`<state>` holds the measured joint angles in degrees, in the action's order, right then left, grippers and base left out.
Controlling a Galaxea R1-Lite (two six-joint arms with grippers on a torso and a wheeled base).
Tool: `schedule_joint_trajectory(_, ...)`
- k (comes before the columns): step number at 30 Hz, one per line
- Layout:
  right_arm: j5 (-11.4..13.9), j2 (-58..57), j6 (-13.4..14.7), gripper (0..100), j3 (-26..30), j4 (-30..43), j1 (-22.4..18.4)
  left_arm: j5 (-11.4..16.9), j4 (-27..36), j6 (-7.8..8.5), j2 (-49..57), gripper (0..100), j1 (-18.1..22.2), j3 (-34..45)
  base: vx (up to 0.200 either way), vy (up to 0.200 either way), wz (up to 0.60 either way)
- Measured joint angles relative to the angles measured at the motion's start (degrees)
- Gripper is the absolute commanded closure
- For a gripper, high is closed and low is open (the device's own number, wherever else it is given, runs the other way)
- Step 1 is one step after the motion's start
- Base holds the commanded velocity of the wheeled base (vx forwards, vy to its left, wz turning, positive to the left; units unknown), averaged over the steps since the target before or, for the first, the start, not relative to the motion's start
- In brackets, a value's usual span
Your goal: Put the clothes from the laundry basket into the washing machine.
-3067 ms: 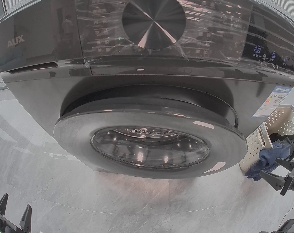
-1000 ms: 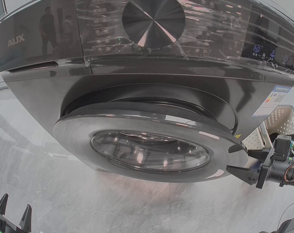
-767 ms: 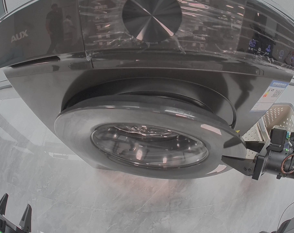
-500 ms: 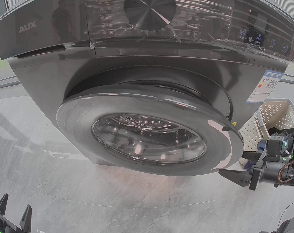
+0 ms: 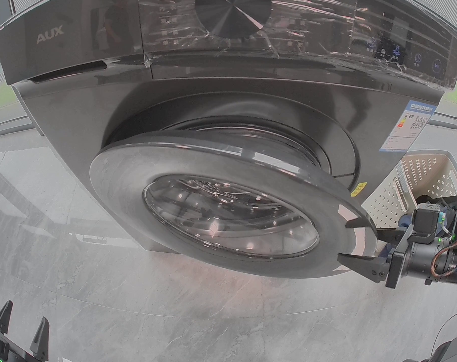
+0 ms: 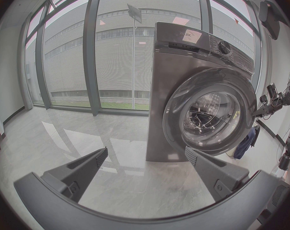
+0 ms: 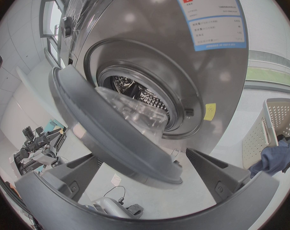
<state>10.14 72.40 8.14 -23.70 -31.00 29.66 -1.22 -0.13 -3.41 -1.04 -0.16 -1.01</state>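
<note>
While my arms sit low in front of it, the dark grey front-loading washing machine (image 5: 72,126) takes up most of what I see. Its round door with a glass porthole (image 5: 122,177) stands partly open, swung out on its left side, so a gap shows along the right side and the perforated metal drum (image 7: 132,90) is visible through it.

To the right of the machine, on the pale marble floor (image 5: 138,302), stands the cream perforated plastic laundry basket (image 5: 429,172). The clothes lie inside it, and a dark blue garment (image 7: 275,158) hangs over its wall on the side facing me.

My right gripper (image 5: 343,241) is at the door's free right edge, fingers apart, with the door's rim between them; whether a finger presses on the rim I cannot tell. My left gripper (image 5: 26,311) hangs near and far to the left, well apart from the machine, its fingers spread and holding nothing.
</note>
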Motion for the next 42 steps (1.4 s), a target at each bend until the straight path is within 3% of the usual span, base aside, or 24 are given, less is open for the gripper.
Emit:
schedule_joint_trajectory(13, 0.0, 0.5, -0.2, 0, 3.0, 0.1, 1.8, 0.0, 0.0, 0.00, 0.0, 0, 0.0, 0.0, 0.000, 0.000, 0.00)
schedule_joint_trajectory(21, -0.4, 2.2, -0.2, 0, -1.0, -0.5, 1.2, 0.0, 0.0, 0.00, 0.0, 0, 0.0, 0.0, -0.150, 0.000, 0.00)
schedule_joint_trajectory(26, -0.4, 5.1, -0.3, 0, -2.0, -4.9, 1.8, 0.0, 0.0, 0.00, 0.0, 0, 0.0, 0.0, -0.040, 0.000, 0.00)
schedule_joint_trajectory(35, -0.7, 5.0, -0.5, 0, 3.2, -6.6, 4.3, 0.0, 0.0, 0.00, 0.0, 0, 0.0, 0.0, 0.000, 0.000, 0.00)
schedule_joint_trajectory(42, -0.8, 1.5, -1.0, 0, 10.0, -6.3, 3.0, 0.0, 0.0, 0.00, 0.0, 0, 0.0, 0.0, 0.000, 0.000, 0.00)
